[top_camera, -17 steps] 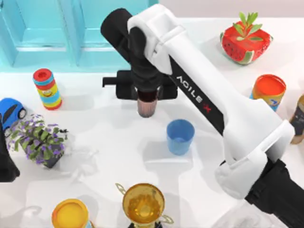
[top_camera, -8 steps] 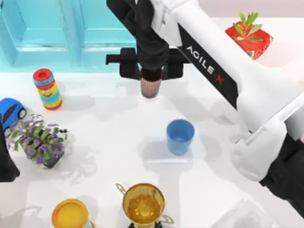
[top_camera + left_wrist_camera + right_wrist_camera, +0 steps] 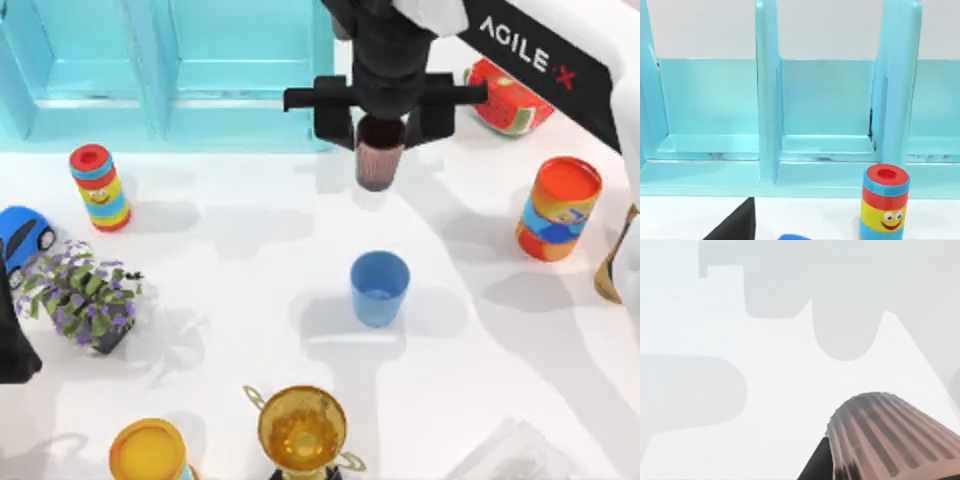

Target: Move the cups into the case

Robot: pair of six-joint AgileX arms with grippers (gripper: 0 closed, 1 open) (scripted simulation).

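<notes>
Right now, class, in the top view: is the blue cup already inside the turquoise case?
No. The blue cup stands upright on the white table, well apart from the turquoise case.

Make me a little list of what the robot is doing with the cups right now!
right gripper: jaws shut on the ribbed cup, lifted above the table near the case's right end
blue cup: upright on the table, mid-table, untouched
case: far left side; no cups seen inside
left arm: parked at the left edge
</notes>
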